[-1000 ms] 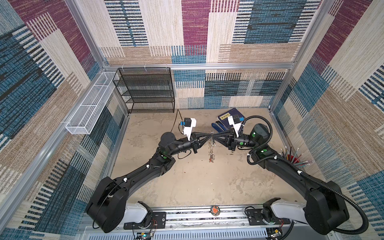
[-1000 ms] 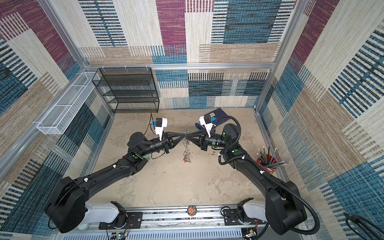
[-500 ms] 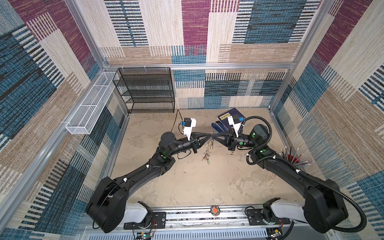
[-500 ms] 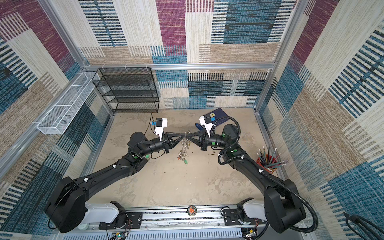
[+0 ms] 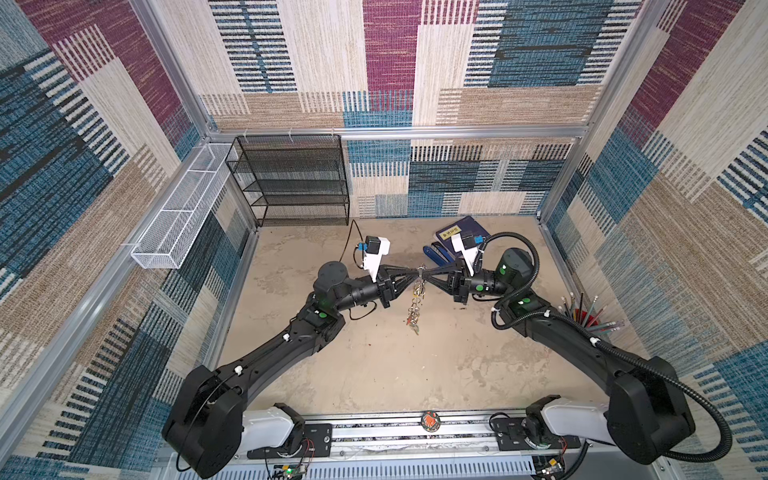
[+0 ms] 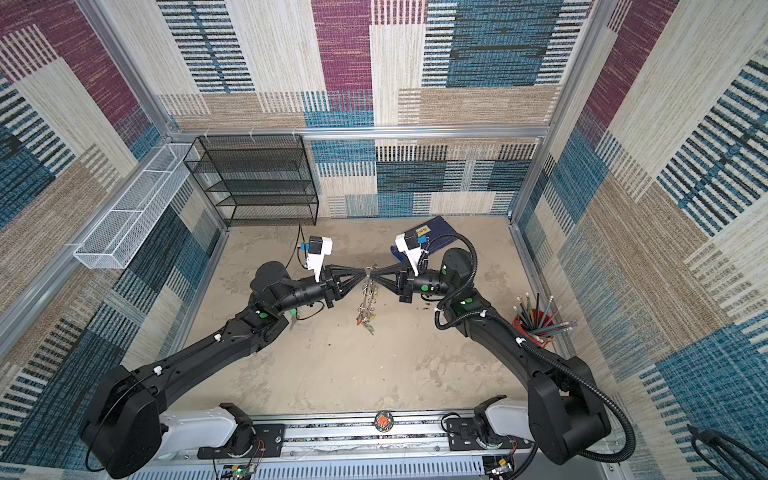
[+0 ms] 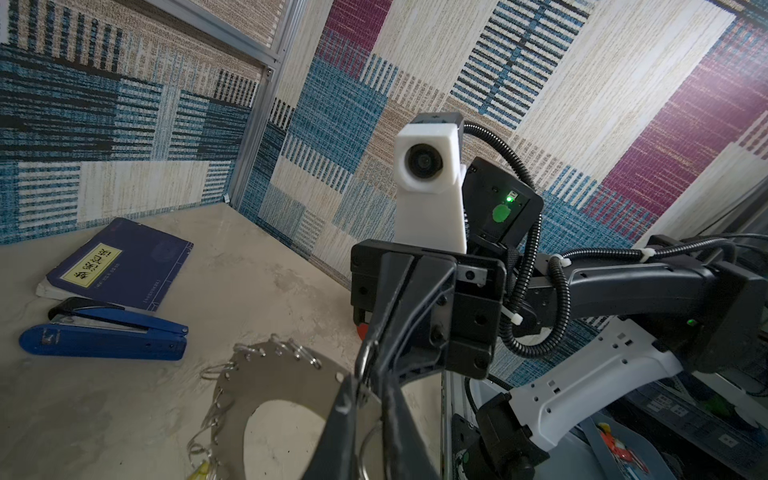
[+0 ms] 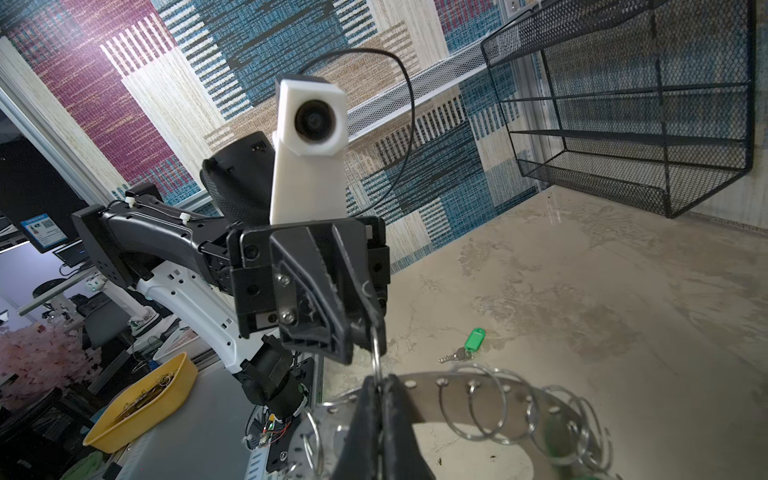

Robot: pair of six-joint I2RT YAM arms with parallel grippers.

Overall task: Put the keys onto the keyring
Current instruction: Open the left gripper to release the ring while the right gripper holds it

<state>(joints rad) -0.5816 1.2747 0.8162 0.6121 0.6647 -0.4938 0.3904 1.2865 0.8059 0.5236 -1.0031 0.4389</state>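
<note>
The keyring (image 5: 414, 307) (image 6: 365, 307), a flat grey disc rimmed with silver split rings, hangs edge-on above the middle of the table. Both grippers meet tip to tip at its top. My right gripper (image 8: 380, 386) (image 5: 428, 273) is shut on a split ring at the disc's rim (image 8: 457, 395). My left gripper (image 7: 368, 390) (image 5: 413, 273) pinches the same ring from the opposite side, its jaws only a sliver apart, with the disc (image 7: 282, 378) just beyond them. One of the keys (image 8: 465, 347), silver with a green tag, lies on the table beside the left arm (image 6: 294, 320).
A blue stapler (image 7: 104, 336) (image 5: 436, 253) and a blue book (image 7: 120, 266) (image 5: 461, 228) lie at the back right. A black mesh shelf (image 5: 295, 183) stands at the back left beside a white wire basket (image 5: 183, 208). A red cup of pencils (image 5: 582, 316) stands at the right wall.
The hanging lower part of the keyring swung toward the left arm half a second ago and now hangs straight down again. Both arms have shifted slightly to the left.
</note>
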